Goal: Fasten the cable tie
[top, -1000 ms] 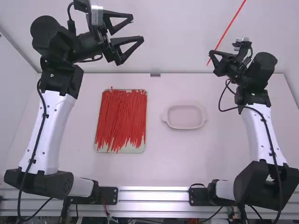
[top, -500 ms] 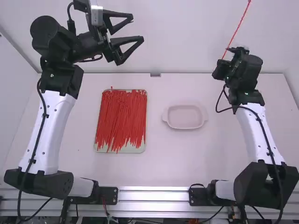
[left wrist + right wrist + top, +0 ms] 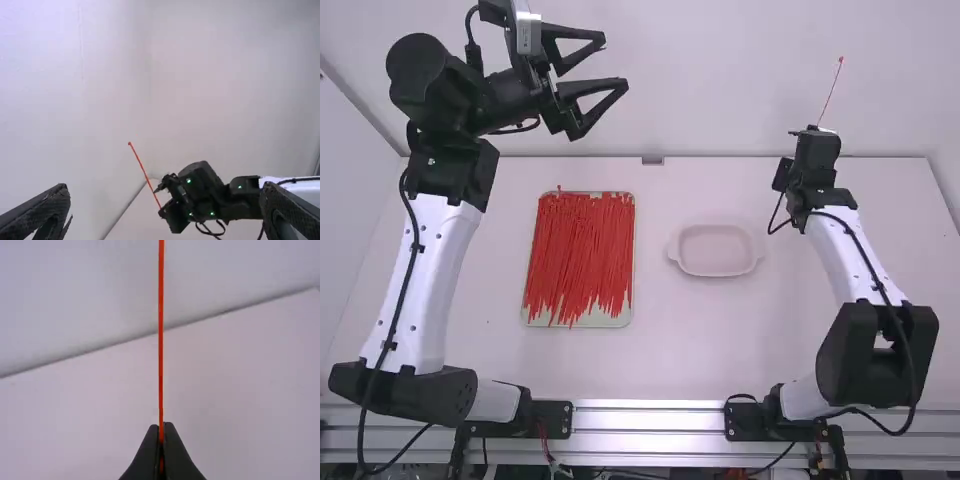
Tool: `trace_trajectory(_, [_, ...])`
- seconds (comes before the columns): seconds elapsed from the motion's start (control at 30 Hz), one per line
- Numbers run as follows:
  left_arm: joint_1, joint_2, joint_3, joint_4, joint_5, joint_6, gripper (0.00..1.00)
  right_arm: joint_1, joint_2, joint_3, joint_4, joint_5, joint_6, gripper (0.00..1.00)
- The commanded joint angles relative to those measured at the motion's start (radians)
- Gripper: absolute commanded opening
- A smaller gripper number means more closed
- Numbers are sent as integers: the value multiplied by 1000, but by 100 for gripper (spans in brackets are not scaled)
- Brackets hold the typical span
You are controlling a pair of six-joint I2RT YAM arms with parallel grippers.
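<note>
The right gripper [image 3: 161, 432], at far right, pinches one end of the cable tie [image 3: 831, 93], whose long axis runs straight out from the jaws, upward. The left gripper [image 3: 613, 62], spread wide, hangs well apart just left of centre.

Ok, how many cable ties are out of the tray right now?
1: a red cable tie pinched in the right gripper, raised at the far right. The rest lie in the tray; the white dish holds none.

Obstacles: tray [image 3: 620, 320] and bowl [image 3: 715, 270] mid-table (apart, not touching).
Passage: bare table [image 3: 652, 300] strip between them; wide margin along the near edge.
</note>
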Motion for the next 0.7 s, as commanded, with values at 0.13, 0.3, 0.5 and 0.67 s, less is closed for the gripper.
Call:
trace_trajectory(0.13, [-1, -3, -3, -1, -7, 0, 99, 29, 13, -4, -48, 174, 73, 0])
trace_trajectory(0.3, [-1, -3, -3, -1, -23, -1, 99, 122, -7, -4, -80, 304, 63, 0])
trace_trajectory(0.5, [-1, -3, -3, -61, -119, 0, 99, 308, -53, -4, -77, 505, 62, 0])
trace_trajectory(0.67, [-1, -3, -3, -88, -154, -6, 99, 439, -121, -4, -60, 589, 2, 0])
